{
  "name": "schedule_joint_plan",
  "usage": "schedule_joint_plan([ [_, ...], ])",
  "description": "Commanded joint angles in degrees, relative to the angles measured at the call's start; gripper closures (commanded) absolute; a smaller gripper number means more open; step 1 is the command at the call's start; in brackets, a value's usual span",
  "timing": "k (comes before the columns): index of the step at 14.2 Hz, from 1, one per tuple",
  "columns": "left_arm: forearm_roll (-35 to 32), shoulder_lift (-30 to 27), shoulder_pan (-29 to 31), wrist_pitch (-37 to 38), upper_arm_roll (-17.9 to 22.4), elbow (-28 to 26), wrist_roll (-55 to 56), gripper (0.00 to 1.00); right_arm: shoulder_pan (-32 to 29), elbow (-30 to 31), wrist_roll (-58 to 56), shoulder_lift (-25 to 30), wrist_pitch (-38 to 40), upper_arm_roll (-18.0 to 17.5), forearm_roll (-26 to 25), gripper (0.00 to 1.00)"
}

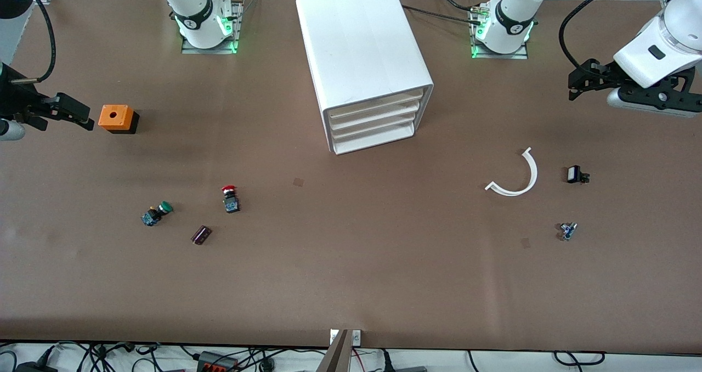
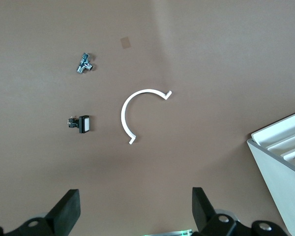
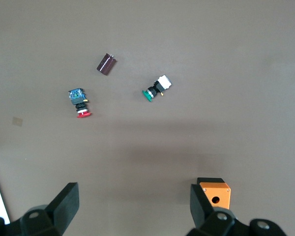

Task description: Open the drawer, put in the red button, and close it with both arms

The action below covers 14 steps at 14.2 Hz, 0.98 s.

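Note:
The white cabinet (image 1: 362,59) stands at the middle of the table near the robots' bases; its uppermost drawer (image 1: 378,102) is shut. The red button (image 1: 230,198) lies on the table toward the right arm's end, nearer to the front camera than the cabinet; it also shows in the right wrist view (image 3: 80,105). My right gripper (image 1: 82,117) is open and empty in the air beside the orange cube (image 1: 116,118); its wide gap shows in the right wrist view (image 3: 135,204). My left gripper (image 1: 576,84) is open and empty above the left arm's end of the table (image 2: 135,206).
A green-capped button (image 1: 157,213) and a small dark purple part (image 1: 201,235) lie near the red button. A white curved strip (image 1: 518,174), a black part with a white face (image 1: 576,174) and a small metal part (image 1: 567,230) lie under the left gripper's side.

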<state>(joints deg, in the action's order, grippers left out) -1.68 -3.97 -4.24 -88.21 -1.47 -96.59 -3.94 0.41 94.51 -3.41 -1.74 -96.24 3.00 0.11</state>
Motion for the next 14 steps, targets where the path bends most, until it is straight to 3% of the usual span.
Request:
schedule_joint_plan([
  [1,1.2,0.8,0.0,0.8,0.4,1.7,-1.2,0.0,-0.2,0.1,0.9,0.7,0.5,-0.3,-0.6,0.0],
  [9,1.2,0.8,0.0,0.9,0.4,1.7,-1.1,0.0,-0.2,0.2,0.9,0.2,0.3,-0.3,-0.6,0.0],
  [14,1.2,0.8,-0.2,1.5,0.4,1.7,-1.0,0.0,0.0,0.1,0.9,-4.1,-0.4,-0.6,0.0,0.0],
])
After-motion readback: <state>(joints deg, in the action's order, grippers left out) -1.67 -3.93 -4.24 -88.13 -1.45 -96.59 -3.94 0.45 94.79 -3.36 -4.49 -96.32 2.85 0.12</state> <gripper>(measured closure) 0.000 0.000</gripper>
